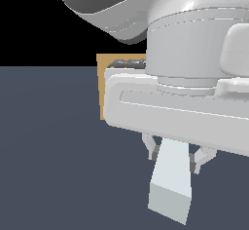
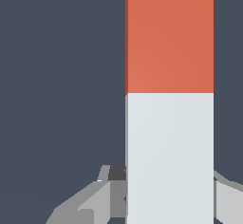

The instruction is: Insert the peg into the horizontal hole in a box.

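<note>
Now the tool (image 1: 175, 157) pinches the peg (image 1: 171, 185) by its white half, lifted above the counter (image 1: 48, 151); the box (image 1: 104, 85) shows partly behind the arm.

Box (image 1: 106, 85) mostly hidden behind arm, hole unseen; peg (image 1: 170, 185) orange half hidden in exterior view, cut off in wrist view.

A peg (image 2: 169, 99) half orange-red, half pale grey-white, a tan box (image 1: 109, 78), a white-and-grey gripper (image 1: 174, 155) and a dark slate-blue floor (image 1: 58, 165).
</note>
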Controlling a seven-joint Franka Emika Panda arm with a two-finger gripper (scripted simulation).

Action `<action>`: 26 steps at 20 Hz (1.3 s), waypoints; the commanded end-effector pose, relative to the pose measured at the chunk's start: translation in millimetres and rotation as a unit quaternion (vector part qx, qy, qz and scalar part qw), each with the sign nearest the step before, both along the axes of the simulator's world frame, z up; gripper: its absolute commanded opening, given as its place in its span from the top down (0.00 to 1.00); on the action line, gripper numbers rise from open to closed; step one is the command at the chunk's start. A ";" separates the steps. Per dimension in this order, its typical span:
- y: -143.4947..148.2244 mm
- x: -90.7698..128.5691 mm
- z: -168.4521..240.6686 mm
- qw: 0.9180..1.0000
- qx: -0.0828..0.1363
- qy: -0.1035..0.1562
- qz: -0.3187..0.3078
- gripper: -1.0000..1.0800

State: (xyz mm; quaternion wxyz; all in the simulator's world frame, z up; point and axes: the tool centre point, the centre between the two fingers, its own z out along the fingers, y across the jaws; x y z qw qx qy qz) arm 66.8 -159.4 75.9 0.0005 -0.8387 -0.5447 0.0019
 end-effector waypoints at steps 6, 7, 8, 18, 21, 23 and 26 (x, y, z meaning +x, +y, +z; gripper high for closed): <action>77.3 4.9 43.9 0.990 0.000 -0.002 0.141 1.00; 84.5 3.9 47.8 0.988 0.000 -0.002 0.154 1.00; 90.9 2.9 51.2 0.986 0.000 -0.002 0.165 1.00; 114.4 -2.5 64.0 0.978 0.001 -0.002 0.208 1.00; 114.5 -3.0 62.8 0.978 0.001 -0.001 0.208 1.00; 114.2 -3.0 65.6 0.978 0.001 -0.002 0.209 1.00; 114.2 -3.1 66.1 0.978 0.001 -0.003 0.210 1.00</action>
